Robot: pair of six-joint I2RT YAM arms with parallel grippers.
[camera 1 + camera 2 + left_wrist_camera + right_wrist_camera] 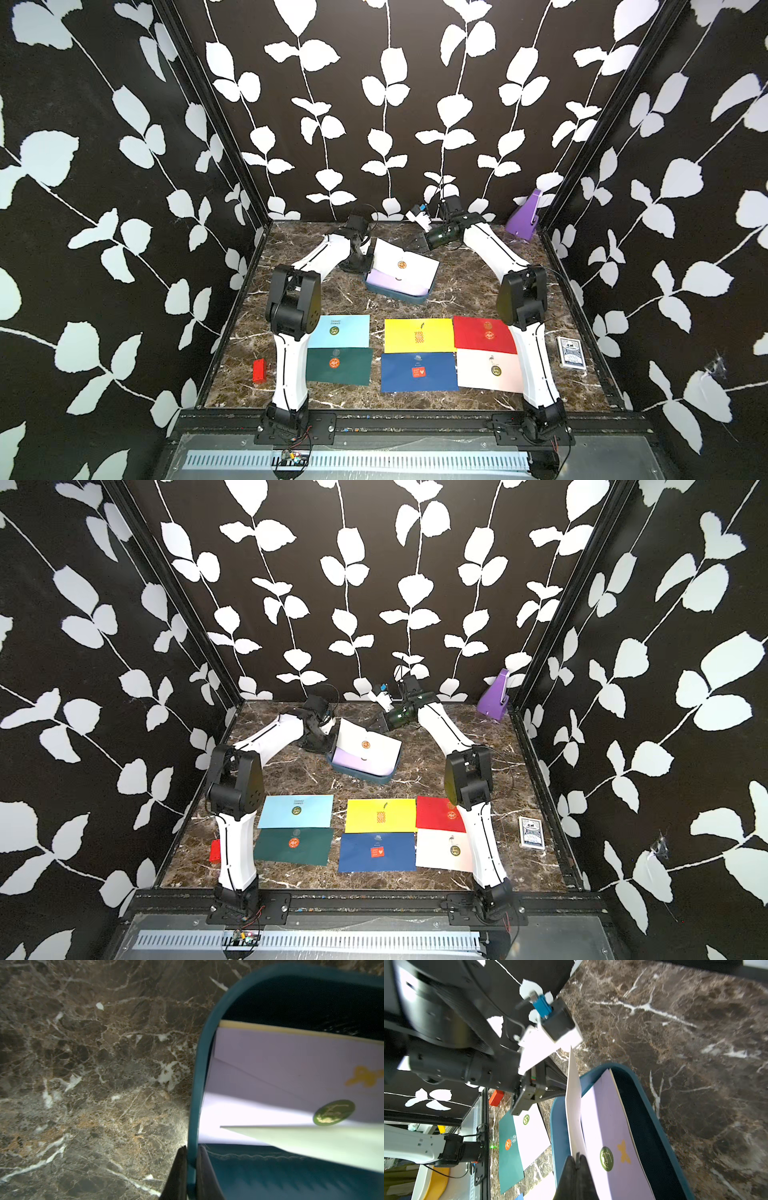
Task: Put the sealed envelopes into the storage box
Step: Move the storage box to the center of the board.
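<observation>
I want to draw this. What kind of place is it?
Probably a robot test booth: two robot arms bolted to a metal rail, leaf-patterned walls closing in a marble-look tabletop, envelopes in rows.

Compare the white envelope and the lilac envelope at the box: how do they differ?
The white envelope stands tilted over the box, its edge pinched by the right hand; the lilac envelope lies flat inside. The white envelope carries an orange seal, the lilac envelope a green seal. Both are sealed rectangular envelopes.
</observation>
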